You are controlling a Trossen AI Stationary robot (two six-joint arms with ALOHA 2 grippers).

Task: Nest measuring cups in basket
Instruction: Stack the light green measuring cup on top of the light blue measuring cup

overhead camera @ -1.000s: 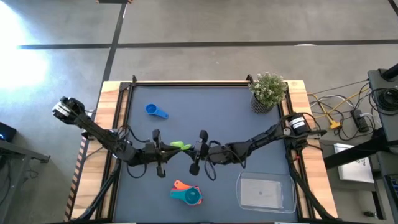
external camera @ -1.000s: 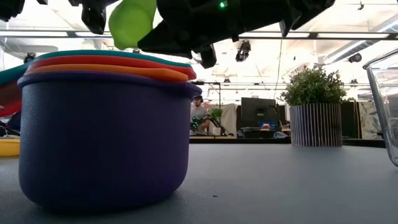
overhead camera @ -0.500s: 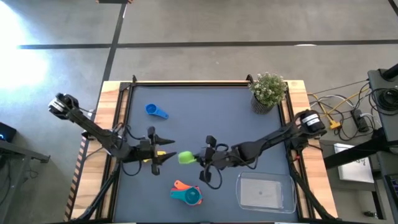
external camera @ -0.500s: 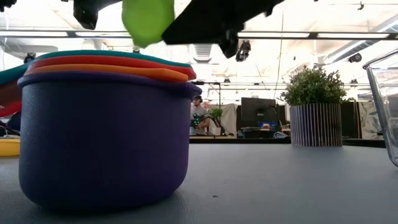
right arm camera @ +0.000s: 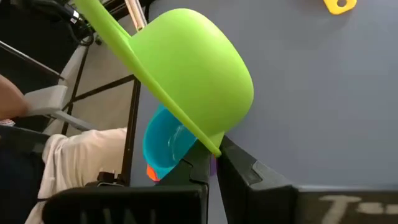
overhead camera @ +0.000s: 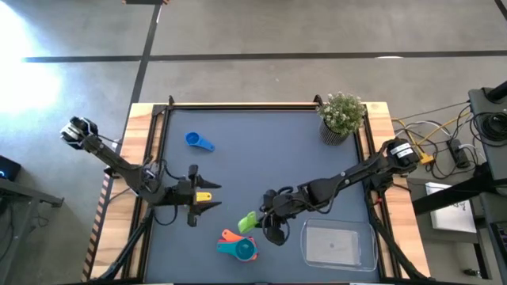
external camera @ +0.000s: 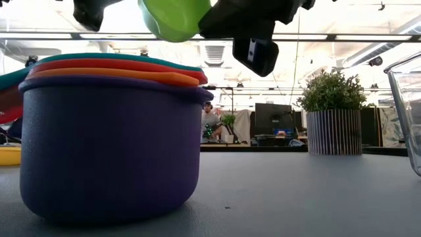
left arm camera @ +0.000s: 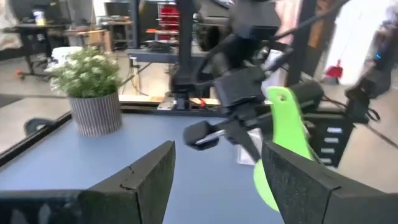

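Note:
My right gripper (overhead camera: pixel 260 221) is shut on the green cup (overhead camera: pixel 247 221), just above and far-right of a nested stack (overhead camera: pixel 238 246) of teal, red and orange cups in the purple cup (external camera: pixel 108 145) near the table's front edge. The green cup also shows in the right wrist view (right arm camera: pixel 193 81) and the low view (external camera: pixel 174 16). My left gripper (overhead camera: pixel 215 198) is open and empty, raised over the yellow cup (overhead camera: pixel 203 195), which rests on the table. The blue cup (overhead camera: pixel 198 142) lies at the far left. The clear basket (overhead camera: pixel 339 244) stands at the near right. My right gripper pinches the green cup's rim (right arm camera: pixel 210 147) between its two fingers, at the side opposite the handle (right arm camera: pixel 99 15). The fingers come from the table's right. The cup is lifted clear and tilted, handle pointing away from the gripper, beyond the teal cup (right arm camera: pixel 163 144).
A small potted plant (overhead camera: pixel 342 116) stands at the far right corner. The basket's clear wall (external camera: pixel 408 112) shows at the low view's right. The yellow cup lies between the stack and the blue cup. A person sits in the room far behind the table.
My right gripper has carried the green cup from the table's middle toward the near edge, to just off the stack's far side. My left gripper, which was at the green cup a second ago, has opened and stands over the yellow cup.

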